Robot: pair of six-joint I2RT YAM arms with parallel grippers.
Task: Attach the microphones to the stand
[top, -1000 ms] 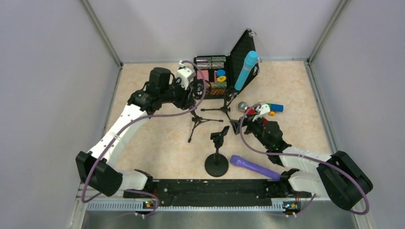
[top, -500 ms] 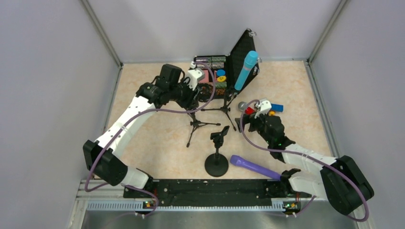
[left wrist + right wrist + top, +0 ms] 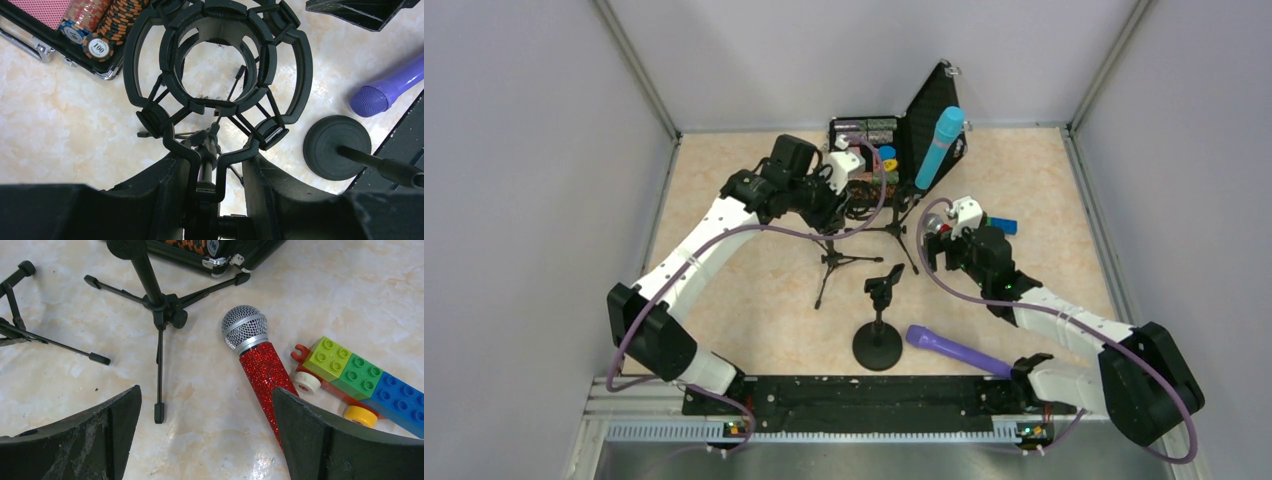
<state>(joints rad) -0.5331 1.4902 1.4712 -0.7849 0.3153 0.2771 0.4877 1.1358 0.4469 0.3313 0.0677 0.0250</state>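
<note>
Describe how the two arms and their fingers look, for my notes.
Both the left arm and the right arm have white links between bulky black joints. A purple cable loops loosely along each one, and a small white block sits at each wrist. The fingers are broad, curved and black, with scuffed, worn inner edges.
</note>
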